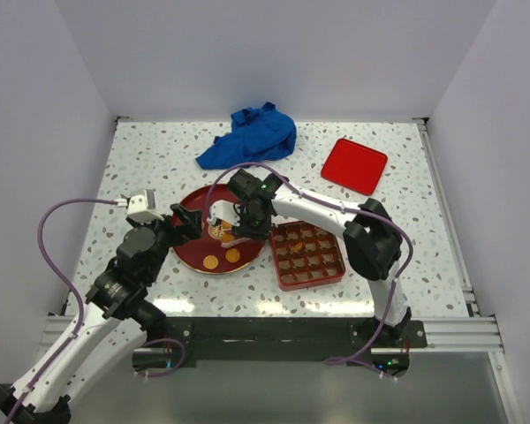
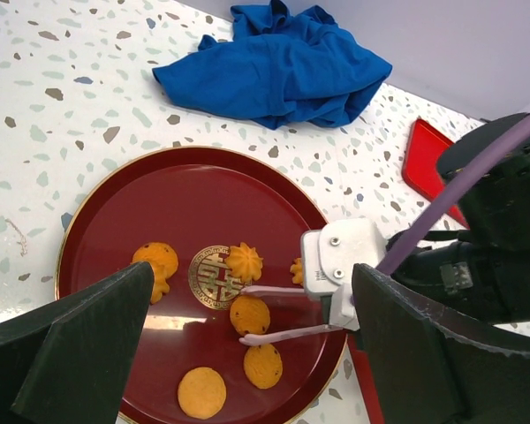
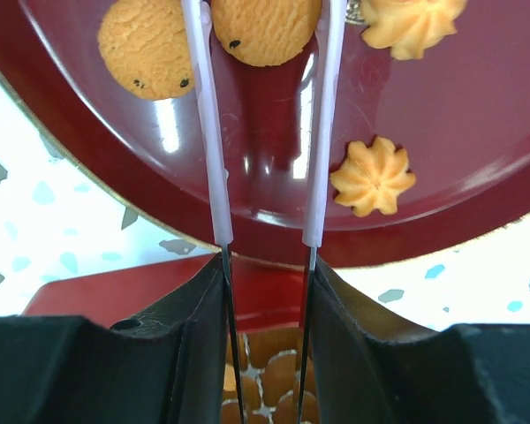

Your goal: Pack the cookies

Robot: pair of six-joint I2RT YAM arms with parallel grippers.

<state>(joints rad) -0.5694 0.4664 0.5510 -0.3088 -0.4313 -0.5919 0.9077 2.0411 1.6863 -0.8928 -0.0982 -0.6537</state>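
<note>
**Desk contents, by count**

- Cookies (image 2: 245,261) on the plate: seven. Four are round and two are flower-shaped. One small piece, touching the leftmost round one, is of unclear shape.
- Cookies in the tray: some are visible, but the number cannot be told.
- Plate (image 2: 115,203): one, round and dark red, left of centre near the desk's near edge.
- Tray (image 1: 309,282): one, red with a grid of compartments, just right of the plate.
- Lid (image 1: 354,164): one, flat, red and square, toward the far right corner.
- Cloth (image 1: 252,137): one, blue and crumpled, at the far edge.
- Grippers: two, the left gripper (image 1: 185,223) and the right gripper (image 2: 243,314).
</note>
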